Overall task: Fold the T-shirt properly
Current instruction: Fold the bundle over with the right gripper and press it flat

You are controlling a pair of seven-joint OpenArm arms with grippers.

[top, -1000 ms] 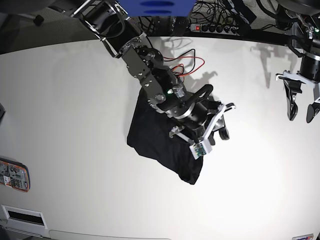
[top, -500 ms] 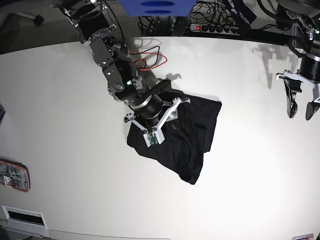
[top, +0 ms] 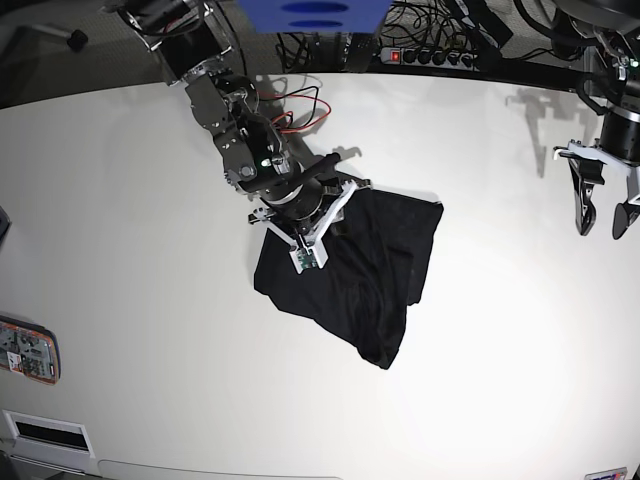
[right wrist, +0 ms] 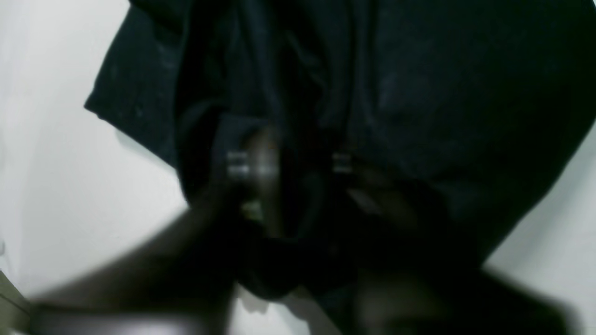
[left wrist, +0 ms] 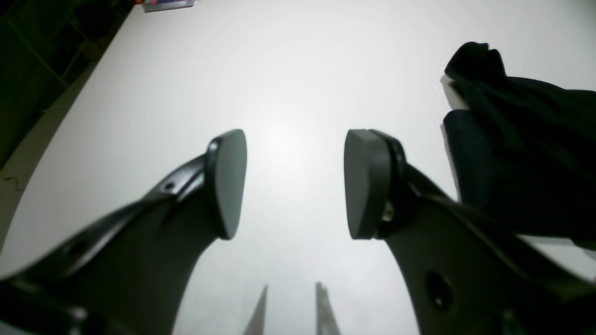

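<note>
The black T-shirt [top: 372, 275] lies crumpled on the white table [top: 150, 200], roughly a slanted rectangle with one corner pointing to the front. My right gripper [top: 330, 212] is down on its upper left part. In the right wrist view its fingers [right wrist: 253, 167] press into dark folds of the T-shirt [right wrist: 419, 83], but blur hides whether they pinch cloth. My left gripper [top: 602, 228] hangs open over bare table at the far right, well away from the shirt. Its pads [left wrist: 228, 184] stand wide apart with nothing between them, and the T-shirt [left wrist: 535, 121] shows at that view's right edge.
A power strip [top: 430, 57] and loose cables [top: 300, 105] lie along the table's back edge. A small colourful device [top: 28, 350] sits at the front left edge. A blue panel [top: 310, 12] hangs above the back.
My right arm swung from the shirt's right side back to its upper left part and settled onto the cloth. The shirt's right half is uncovered. The left arm stayed still.
</note>
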